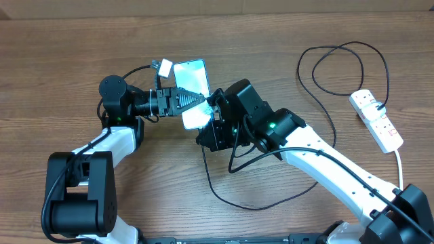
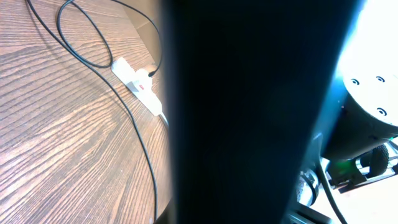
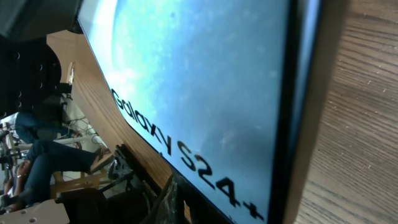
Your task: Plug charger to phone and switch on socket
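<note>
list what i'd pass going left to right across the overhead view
left arm's base → phone → right arm's black wrist → charger, its big loop → socket

From overhead the room light looks even and fairly bright, with only soft shadows on the table (image 1: 68, 54). The phone (image 1: 190, 73) screen is blown out to near white. The left wrist view is mostly a black slab hard against the lens (nothing resolves in it), and its upper right corner is burnt white, but the socket (image 2: 138, 82) and the wood grain are crisp. In the right wrist view a hazy glare patch spreads over the pale blue screen; the lettering is sharp and the background dim.
</note>
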